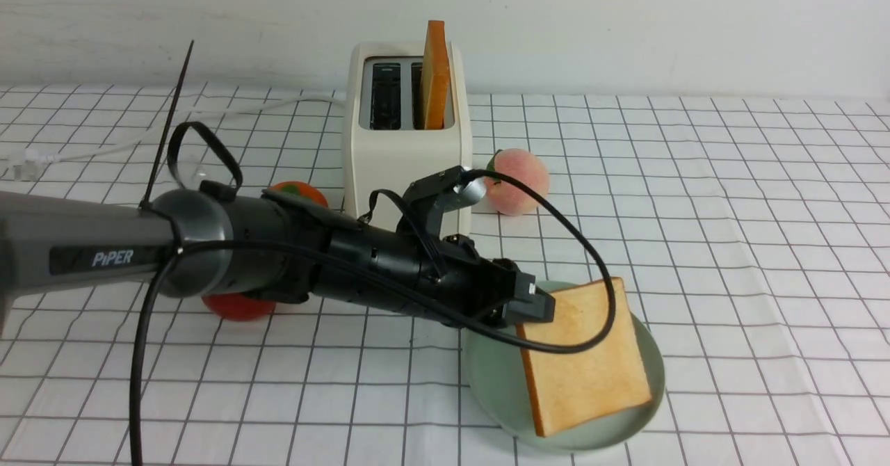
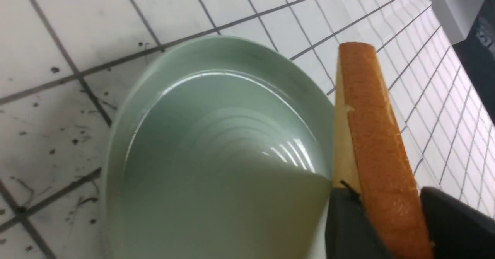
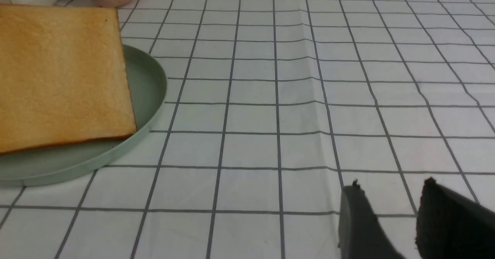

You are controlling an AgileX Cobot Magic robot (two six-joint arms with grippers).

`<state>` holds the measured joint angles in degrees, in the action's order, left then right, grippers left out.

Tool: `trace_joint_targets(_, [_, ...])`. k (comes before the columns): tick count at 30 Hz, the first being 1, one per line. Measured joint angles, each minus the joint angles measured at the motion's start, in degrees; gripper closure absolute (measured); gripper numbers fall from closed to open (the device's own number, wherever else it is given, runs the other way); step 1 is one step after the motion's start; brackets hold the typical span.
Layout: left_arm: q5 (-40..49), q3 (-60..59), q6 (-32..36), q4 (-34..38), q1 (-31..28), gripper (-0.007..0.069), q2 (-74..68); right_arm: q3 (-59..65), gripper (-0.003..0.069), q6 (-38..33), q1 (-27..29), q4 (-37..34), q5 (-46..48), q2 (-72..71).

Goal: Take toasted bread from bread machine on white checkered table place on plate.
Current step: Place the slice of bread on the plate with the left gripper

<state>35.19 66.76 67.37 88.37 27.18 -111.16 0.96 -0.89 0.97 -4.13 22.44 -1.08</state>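
Note:
One slice of toasted bread [image 1: 584, 355] leans tilted on the mint-green plate [image 1: 487, 382], its upper corner at my left gripper [image 1: 539, 306]. In the left wrist view the crust edge of the slice [image 2: 371, 116] stands between the jaws of the left gripper [image 2: 384, 191], above the plate [image 2: 216, 154]. It touches one finger and a thin gap shows at the other, so the gripper is open. A second slice [image 1: 434, 73] stands upright in the bread machine [image 1: 407, 139]. My right gripper [image 3: 390, 183] hovers open and empty over the white checkered table [image 1: 730, 209], beside the plate [image 3: 149, 85] and the toast [image 3: 58, 73].
A peach [image 1: 514, 181] lies right of the toaster. An orange fruit [image 1: 299, 191] and a red fruit [image 1: 240, 306] sit behind my left arm. A white cord [image 1: 208, 115] runs left from the toaster.

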Motion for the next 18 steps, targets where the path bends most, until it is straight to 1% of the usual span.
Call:
trace_joint_targets(1, [0.0, 0.0, 0.0, -0.5, 0.0, 0.0286, 0.1, 0.0, 0.0420, 0.0, 0.0, -0.1, 0.0, 0.0])
trace_joint_targets(2, [-0.3, 0.0, 0.0, -1.0, 0.0, 0.0260, 0.3, 0.0, 0.0420, 0.0, 0.0, -0.1, 0.0, 0.0])
trace_joint_targets(3, [-0.3, 0.0, 0.0, -1.2, 0.0, 0.0256, 0.4, 0.0, 0.0420, 0.0, 0.0, -0.1, 0.0, 0.0])
trace_joint_targets(5, [-0.8, 0.0, 0.0, -2.5, 0.0, 0.0220, 1.1, 0.0, 0.0420, 0.0, 0.0, -0.1, 0.0, 0.0])
trace_joint_targets(12, [-3.2, 0.0, 0.0, -10.0, 0.0, 0.0208, 6.2, 0.0, 0.0420, 0.0, 0.0, -0.1, 0.0, 0.0])
trace_joint_targets(18, [-4.9, 0.0, 0.0, -11.1, 0.0, 0.0209, 11.0, 0.0, 0.0420, 0.0, 0.0, -0.1, 0.0, 0.0])
